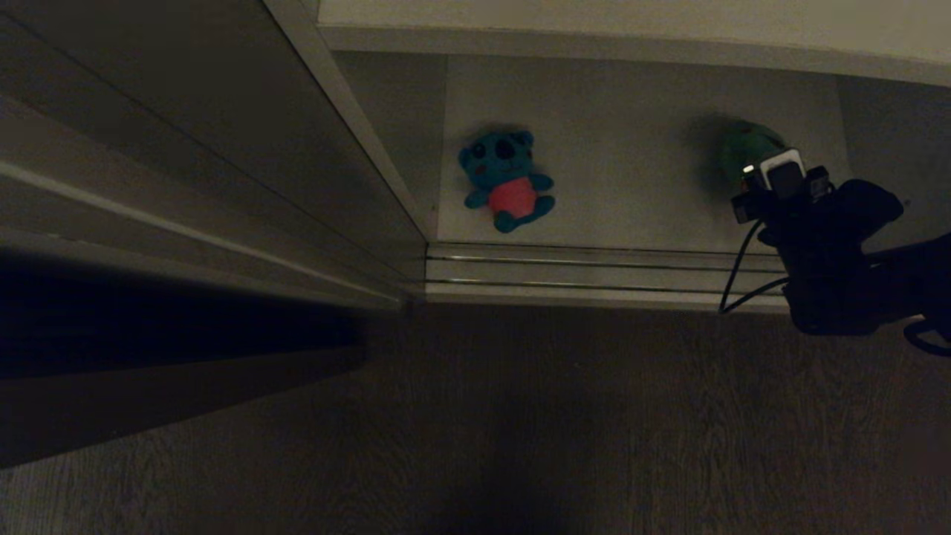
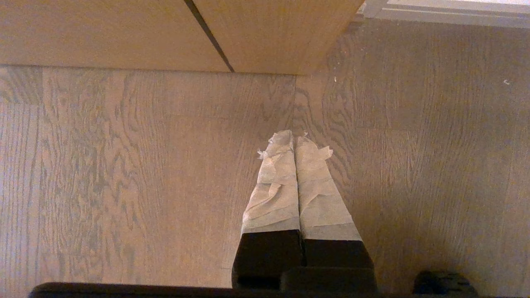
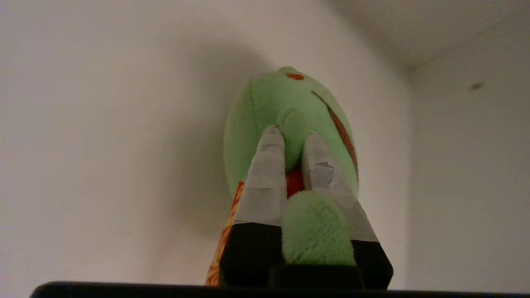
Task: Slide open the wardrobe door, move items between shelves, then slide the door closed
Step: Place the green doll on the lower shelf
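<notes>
I am holding the soft green plush frog [image 3: 290, 120] inside the wardrobe.
The right gripper [image 3: 292, 142] is pinching its limb to set the frog down on this plain white shelf [image 1: 639, 200].

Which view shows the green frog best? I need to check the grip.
The right wrist view: the frog fills it, pinched between the right gripper fingers. The head view shows only its green top behind the arm. The left wrist view shows none of it.

Bear [image 1: 507, 180] lies on shelf [image 1: 631, 193], left part, near door [image 1: 186, 148] edge. Frog [image 1: 745, 145] on same shelf, right part, well apart from bear, near the right side wall. R gripper [image 3: 292, 145] before frog, clamped on it. Door stands left of the opening. Floor [image 1: 520, 416] before shelf.
</notes>
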`<state>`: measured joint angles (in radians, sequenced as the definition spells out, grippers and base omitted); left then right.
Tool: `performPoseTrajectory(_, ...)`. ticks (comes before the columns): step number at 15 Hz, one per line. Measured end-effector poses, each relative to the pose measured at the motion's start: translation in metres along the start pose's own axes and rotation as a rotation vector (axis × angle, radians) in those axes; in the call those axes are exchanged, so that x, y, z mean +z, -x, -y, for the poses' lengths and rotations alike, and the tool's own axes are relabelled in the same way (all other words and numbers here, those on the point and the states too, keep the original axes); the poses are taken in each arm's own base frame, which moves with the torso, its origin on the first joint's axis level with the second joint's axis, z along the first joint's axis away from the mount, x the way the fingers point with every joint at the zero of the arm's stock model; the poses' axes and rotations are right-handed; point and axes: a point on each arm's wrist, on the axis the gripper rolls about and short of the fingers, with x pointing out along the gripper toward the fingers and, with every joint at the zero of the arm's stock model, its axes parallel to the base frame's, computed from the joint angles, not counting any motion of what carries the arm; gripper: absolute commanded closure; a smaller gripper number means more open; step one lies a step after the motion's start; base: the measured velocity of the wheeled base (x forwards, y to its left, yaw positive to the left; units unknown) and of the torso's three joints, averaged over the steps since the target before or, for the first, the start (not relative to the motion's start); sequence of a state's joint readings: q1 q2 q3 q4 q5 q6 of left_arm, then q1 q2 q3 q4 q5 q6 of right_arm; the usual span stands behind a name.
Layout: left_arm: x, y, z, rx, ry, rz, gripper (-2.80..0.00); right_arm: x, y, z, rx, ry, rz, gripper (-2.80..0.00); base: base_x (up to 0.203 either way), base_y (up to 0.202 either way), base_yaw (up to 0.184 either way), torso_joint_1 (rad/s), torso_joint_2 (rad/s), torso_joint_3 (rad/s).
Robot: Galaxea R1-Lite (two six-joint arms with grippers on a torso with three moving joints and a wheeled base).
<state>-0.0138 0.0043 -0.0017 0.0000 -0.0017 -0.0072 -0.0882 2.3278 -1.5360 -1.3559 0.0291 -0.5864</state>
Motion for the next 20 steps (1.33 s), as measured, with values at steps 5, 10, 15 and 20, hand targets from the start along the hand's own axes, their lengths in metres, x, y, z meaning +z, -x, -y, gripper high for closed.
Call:
performPoseTrajectory(5, 0.0, 0.0, 0.0, 0.0, 0.0, 0.0, 0.0, -0.007, -0.006, 0.006, -0.064, 0.043, 0.061, -2.8, 0.0, 0.0, 0.0, 0.0, 0.0, 0.0)
performPoseTrajectory(10, 0.0, 0.0, 0.0, 0.0, 0.0, 0.0, 0.0, -0.019, 0.002, 0.002, -0.046, -0.011, 0.01, -2.8, 0.0, 0.0, 0.0, 0.0, 0.0, 0.0)
performPoseTrajectory(15, 0.0, 0.0, 0.0, 0.0, 0.0, 0.0, 0.0, 0.001, 0.012, 0.015, -0.034, -0.064, -0.006, -2.8, 0.0, 0.0, 0.0, 0.0, 0.0, 0.0)
performPoseTrajectory(20, 0.0, 0.0, 0.0, 0.0, 0.0, 0.002, 0.0, 0.024, 0.036, 0.025, 0.02, -0.142, -0.073, -2.8, 0.0, 0.0, 0.0, 0.0, 0.0, 0.0)
